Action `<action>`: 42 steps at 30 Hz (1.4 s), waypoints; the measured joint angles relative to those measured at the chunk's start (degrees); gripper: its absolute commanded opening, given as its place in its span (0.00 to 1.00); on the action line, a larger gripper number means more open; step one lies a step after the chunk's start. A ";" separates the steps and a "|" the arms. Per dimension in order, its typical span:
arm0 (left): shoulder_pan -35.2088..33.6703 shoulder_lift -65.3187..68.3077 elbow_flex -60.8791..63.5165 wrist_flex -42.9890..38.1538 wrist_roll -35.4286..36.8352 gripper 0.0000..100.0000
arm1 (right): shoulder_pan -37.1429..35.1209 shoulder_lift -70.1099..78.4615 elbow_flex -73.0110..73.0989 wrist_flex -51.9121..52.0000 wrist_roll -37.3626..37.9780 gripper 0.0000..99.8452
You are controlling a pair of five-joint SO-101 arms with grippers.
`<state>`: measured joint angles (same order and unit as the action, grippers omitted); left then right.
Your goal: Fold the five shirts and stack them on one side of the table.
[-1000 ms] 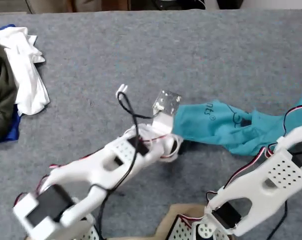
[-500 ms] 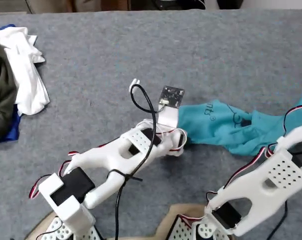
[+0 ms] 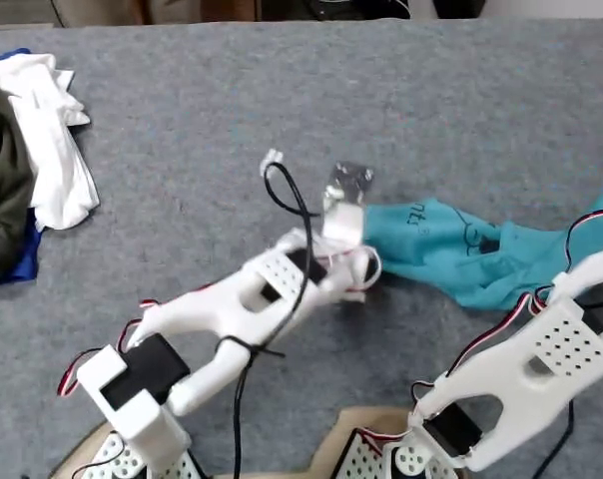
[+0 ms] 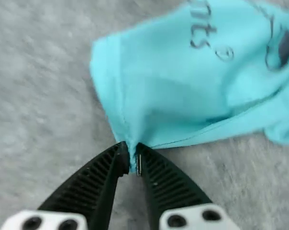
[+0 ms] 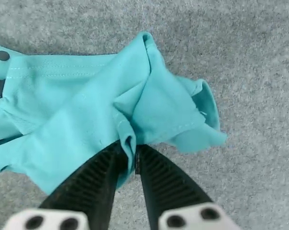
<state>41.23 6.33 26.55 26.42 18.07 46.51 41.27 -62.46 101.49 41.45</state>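
A teal shirt (image 3: 461, 249) lies stretched across the right half of the grey table. My left gripper (image 4: 132, 160) is shut on the teal shirt (image 4: 183, 91), pinching its edge near a corner, at the shirt's left end in the high view. My right gripper (image 5: 131, 160) is shut on a bunched fold of the teal shirt (image 5: 101, 115) at its right end, near the table's right side. A pile of other shirts (image 3: 27, 150), white, dark olive and blue, sits at the far left.
The grey felt table (image 3: 282, 90) stretches open across the middle and the back. The left arm (image 3: 232, 309) crosses the front centre and the right arm (image 3: 521, 369) fills the front right corner.
The left arm has barely moved, and its gripper has closed on the shirt's left end. The right arm has stayed still.
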 measured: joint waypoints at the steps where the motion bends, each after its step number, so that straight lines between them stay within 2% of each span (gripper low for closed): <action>1: -1.05 0.00 -1.85 2.29 0.00 0.02 | 0.00 -0.88 0.09 0.00 0.00 0.00; 7: -6.07 -5.10 -16.53 23.47 -0.35 0.02 | -0.09 -10.73 0.18 0.00 0.00 0.00; 12: -7.91 -10.20 -28.66 40.35 -6.51 0.02 | -3.08 -20.40 5.71 0.00 0.00 0.00; 17: -10.99 -14.95 -41.05 55.21 -12.66 0.02 | -7.65 -35.69 16.97 0.00 0.00 0.00; 23: -18.64 -20.92 -58.02 71.03 -19.08 0.02 | -16.00 -59.25 35.69 0.00 0.00 0.00; 26: -22.95 -24.79 -61.89 73.58 -20.84 0.02 | -20.84 -72.00 45.36 0.00 0.00 0.00; 31: -29.27 -33.23 -60.48 73.85 -23.56 0.02 | -27.60 -91.34 62.07 0.00 0.00 0.00; 37: -34.37 -42.99 -46.68 73.85 -23.82 0.02 | -29.10 -105.41 82.11 0.00 0.00 0.00; 42: -38.95 -44.92 -31.56 73.85 -24.00 0.02 | -29.10 -107.87 93.54 0.00 0.00 0.00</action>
<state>2.29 -38.59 -5.01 100.26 -5.93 17.41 -66.59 31.08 101.49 41.45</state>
